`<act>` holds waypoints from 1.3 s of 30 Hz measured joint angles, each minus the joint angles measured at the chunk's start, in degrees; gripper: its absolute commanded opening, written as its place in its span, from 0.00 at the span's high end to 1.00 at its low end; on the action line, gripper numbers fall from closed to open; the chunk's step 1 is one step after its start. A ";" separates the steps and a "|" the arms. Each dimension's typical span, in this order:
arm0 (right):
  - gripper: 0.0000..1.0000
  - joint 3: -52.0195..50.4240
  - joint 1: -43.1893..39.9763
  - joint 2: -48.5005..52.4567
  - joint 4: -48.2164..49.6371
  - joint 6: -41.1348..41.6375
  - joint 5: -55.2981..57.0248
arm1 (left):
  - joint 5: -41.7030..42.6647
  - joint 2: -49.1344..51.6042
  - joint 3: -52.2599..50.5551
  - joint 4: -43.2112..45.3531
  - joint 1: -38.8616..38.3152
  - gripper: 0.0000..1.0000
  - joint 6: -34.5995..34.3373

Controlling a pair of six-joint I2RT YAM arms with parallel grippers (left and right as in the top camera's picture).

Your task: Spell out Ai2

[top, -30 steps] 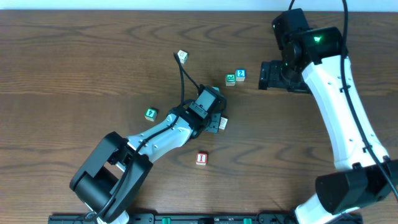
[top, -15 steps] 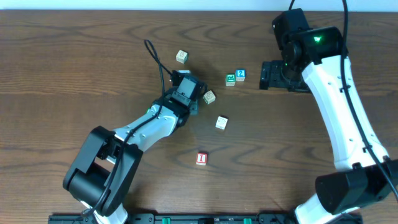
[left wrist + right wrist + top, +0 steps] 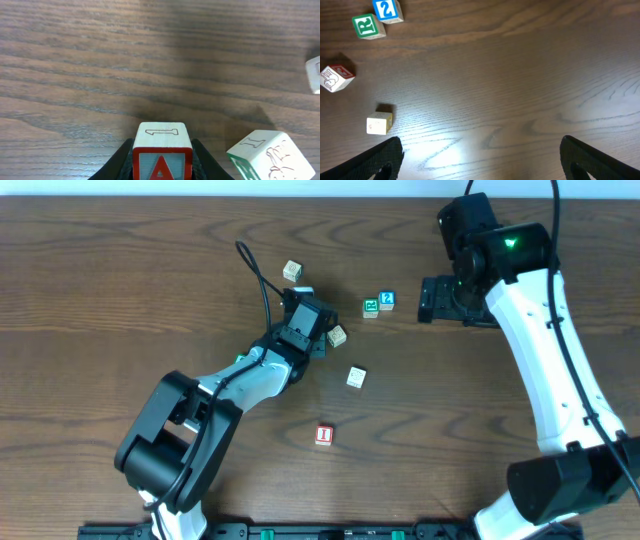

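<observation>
Red-edged wood, the A block [image 3: 161, 150] sits clamped between the jaws of the left pincer [image 3: 162, 170]. On the bench [image 3: 120, 280] to its right lies the blue 2 block [image 3: 387, 300], a green R block [image 3: 371, 307] just beside it. A probably belongs left of them, leaving room for an i. The right pincer [image 3: 480, 150], spread wide and empty, hangs nearest the 2.

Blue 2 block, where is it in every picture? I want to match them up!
Overhead: the blue 2 block sits near the top, a little right of the middle.
Left wrist: I can't find it here; the jaws hold the A block.
Right wrist: the blue 2 block is in the top left corner.
Shared landmark: the green R block lies right beside it in both those views.
</observation>
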 measured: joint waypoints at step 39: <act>0.01 0.00 0.00 0.00 -0.63 -0.02 0.04 | 9.40 0.28 2.03 -1.03 -7.30 0.95 -11.02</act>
